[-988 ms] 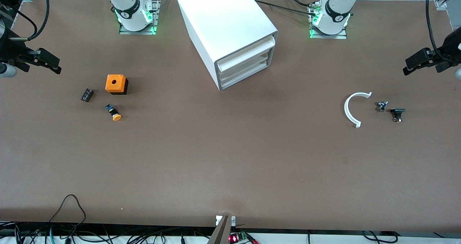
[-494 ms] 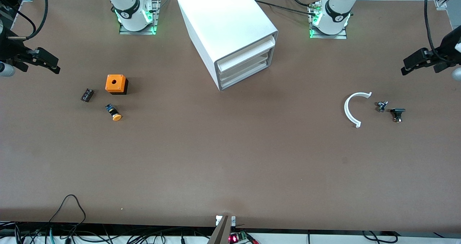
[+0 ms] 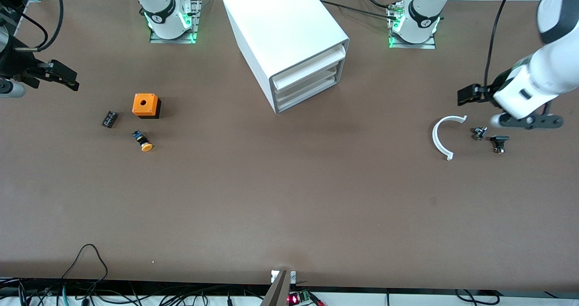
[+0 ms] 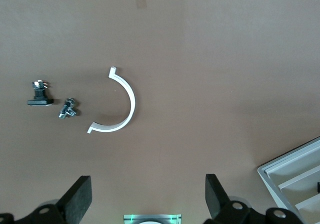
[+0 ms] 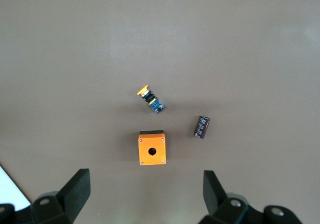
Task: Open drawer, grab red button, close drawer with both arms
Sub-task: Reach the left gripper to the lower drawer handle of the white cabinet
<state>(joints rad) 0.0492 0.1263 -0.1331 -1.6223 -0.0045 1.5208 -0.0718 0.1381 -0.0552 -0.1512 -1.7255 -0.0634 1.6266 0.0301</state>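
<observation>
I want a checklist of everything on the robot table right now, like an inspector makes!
Surface: brown table, flat, no spills seen.
Job's things: white cabinet with three drawers; middle drawer shut. Red button: nothing seen.
Clutter: orange box, yellow button and black cylinder toward the right arm's end; white arc, small metal part and black part toward the left arm's end.
Claws: left claw open, over the table beside the arc; right claw open, empty, at the table's edge.
Cables: black loop on the front edge; more by the bases.
Surroundings: green lights at both bases.
</observation>
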